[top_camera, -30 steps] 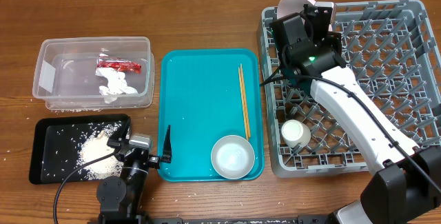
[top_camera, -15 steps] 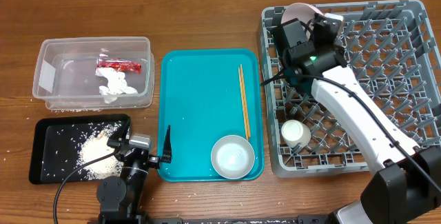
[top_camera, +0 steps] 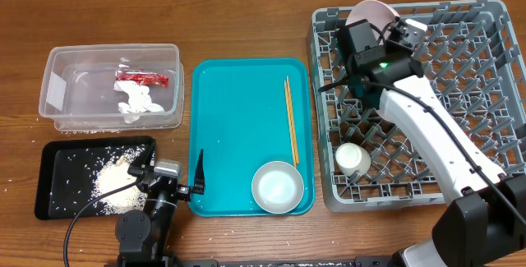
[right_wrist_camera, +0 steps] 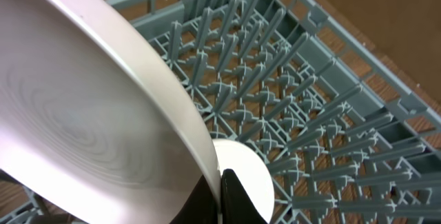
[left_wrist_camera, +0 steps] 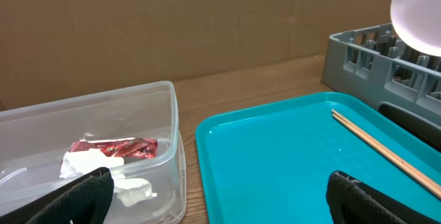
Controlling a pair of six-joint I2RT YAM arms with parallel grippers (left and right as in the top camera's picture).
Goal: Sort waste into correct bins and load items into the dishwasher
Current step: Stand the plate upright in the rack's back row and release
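My right gripper [top_camera: 388, 35] is shut on the rim of a pale pink plate [top_camera: 370, 11], holding it tilted on edge over the back left corner of the grey dish rack [top_camera: 493, 94]. The right wrist view shows the fingertips [right_wrist_camera: 219, 186] pinching the plate [right_wrist_camera: 83, 114] above the rack pegs [right_wrist_camera: 310, 114]. A white cup [top_camera: 353, 159] lies in the rack's front left. My left gripper [top_camera: 197, 181] is open and empty at the teal tray's front left edge. A white bowl [top_camera: 277, 186] and chopsticks [top_camera: 291, 119] lie on the teal tray [top_camera: 238, 135].
The clear tub [top_camera: 57, 94] holds the red wrapper [top_camera: 141, 77] and white tissue [top_camera: 138, 101]. The black tray [top_camera: 57, 156] holds rice [top_camera: 111, 181]. The tub [left_wrist_camera: 138, 114], wrapper [left_wrist_camera: 114, 147] and chopsticks [left_wrist_camera: 386, 151] show in the left wrist view.
My right gripper has carried the plate slightly toward the front over the rack's back left corner. The left arm has not moved.
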